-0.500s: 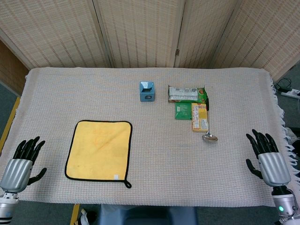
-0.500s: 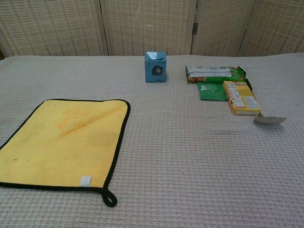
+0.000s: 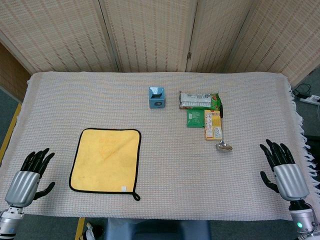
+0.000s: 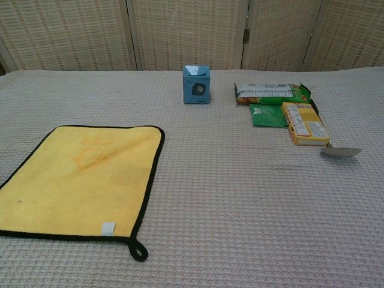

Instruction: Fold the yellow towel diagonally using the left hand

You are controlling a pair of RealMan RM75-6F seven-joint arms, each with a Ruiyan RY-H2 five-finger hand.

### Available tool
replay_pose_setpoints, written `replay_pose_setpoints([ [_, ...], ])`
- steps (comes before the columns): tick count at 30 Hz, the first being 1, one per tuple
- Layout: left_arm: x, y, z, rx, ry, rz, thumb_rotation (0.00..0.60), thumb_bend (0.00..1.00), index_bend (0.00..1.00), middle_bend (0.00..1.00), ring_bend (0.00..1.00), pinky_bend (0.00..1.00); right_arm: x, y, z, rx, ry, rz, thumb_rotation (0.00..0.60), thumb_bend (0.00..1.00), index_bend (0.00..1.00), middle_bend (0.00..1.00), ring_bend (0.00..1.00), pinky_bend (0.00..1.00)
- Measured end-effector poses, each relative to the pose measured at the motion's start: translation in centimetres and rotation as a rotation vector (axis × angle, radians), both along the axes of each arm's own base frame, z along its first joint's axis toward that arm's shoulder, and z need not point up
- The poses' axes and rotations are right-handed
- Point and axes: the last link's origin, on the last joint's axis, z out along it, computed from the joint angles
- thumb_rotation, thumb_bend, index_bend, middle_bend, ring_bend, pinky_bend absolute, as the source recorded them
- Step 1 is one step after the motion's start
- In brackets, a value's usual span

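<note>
The flat yellow cloth towel with black trim (image 3: 105,160) lies unfolded; the left hand (image 3: 27,177) hovers left of it, fingers spread, empty. The right hand (image 3: 284,172) is likewise spread.

text: none legible | snack packets (image 3: 200,100): print too small | yellow towel (image 3: 106,159) tag: blank

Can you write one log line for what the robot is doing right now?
phase: before grasp | yellow towel: flat, unfolded | left hand: open, beside towel | right hand: open
</note>
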Motion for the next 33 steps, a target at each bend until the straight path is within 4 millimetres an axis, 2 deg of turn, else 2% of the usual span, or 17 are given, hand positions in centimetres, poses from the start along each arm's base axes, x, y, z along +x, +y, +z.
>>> replay_pose_setpoints([
  [2,0.7,0.4,0.2,-0.016,0.006,-0.024,0.600,0.32,0.03,0.15,0.18,0.21,0.2,-0.1,0.1,-0.001,-0.005,0.009,0.600,0.45,0.00,0.00,0.00,0.00],
  [3,1.0,0.6,0.2,-0.021,0.015,-0.036,0.600,0.33,0.05,0.24,0.26,0.30,0.3,-0.2,0.1,-0.002,-0.006,0.015,0.600,0.45,0.00,0.00,0.00,0.00],
  [4,1.4,1.0,0.2,-0.029,0.032,-0.056,0.600,0.33,0.07,0.39,0.39,0.43,0.4,-0.3,0.0,-0.002,-0.007,0.019,0.600,0.45,0.00,0.00,0.00,0.00],
  [5,1.8,1.4,0.2,-0.038,0.046,-0.069,0.600,0.34,0.09,0.48,0.47,0.50,0.5,-0.5,0.0,-0.001,-0.008,0.023,0.600,0.45,0.00,0.00,0.00,0.00],
  [7,2.4,2.1,0.1,-0.063,0.067,-0.086,0.600,0.35,0.15,0.75,0.73,0.70,0.6,-0.7,-0.2,0.004,-0.007,0.027,0.600,0.45,0.00,0.00,0.00,0.00],
  [9,2.8,3.0,0.0,-0.100,0.066,-0.091,0.600,0.36,0.20,0.92,0.89,0.86,0.5,-1.1,-0.4,0.009,-0.007,0.023,0.600,0.45,0.00,0.00,0.00,0.00],
  [10,3.2,3.7,-0.2,-0.130,0.062,-0.092,0.600,0.36,0.23,0.97,0.95,0.92,0.5,-1.2,-0.5,0.010,-0.009,0.019,0.600,0.45,0.00,0.00,0.00,0.00],
  [12,3.8,4.9,-0.6,-0.176,0.055,-0.096,0.600,0.36,0.28,1.00,1.00,0.99,0.2,-1.6,-0.5,0.008,-0.010,0.007,0.600,0.45,0.00,0.00,0.00,0.00],
  [18,6.6,9.4,-2.1,-0.252,0.044,-0.178,0.600,0.36,0.40,1.00,1.00,1.00,-0.6,-1.8,-0.3,-0.001,-0.005,-0.029,0.600,0.45,0.00,0.00,0.00,0.00],
  [25,8.1,13.6,-4.8,-0.307,0.073,-0.222,0.600,0.38,0.41,1.00,1.00,1.00,-1.1,-1.7,0.0,0.000,-0.010,-0.048,0.600,0.45,0.00,0.00,0.00,0.00],
  [33,9.1,16.3,-5.6,-0.311,0.040,-0.229,0.600,0.42,0.40,1.00,1.00,1.00,-1.1,-1.9,0.1,-0.009,-0.014,-0.042,0.600,0.45,0.00,0.00,0.00,0.00],
])
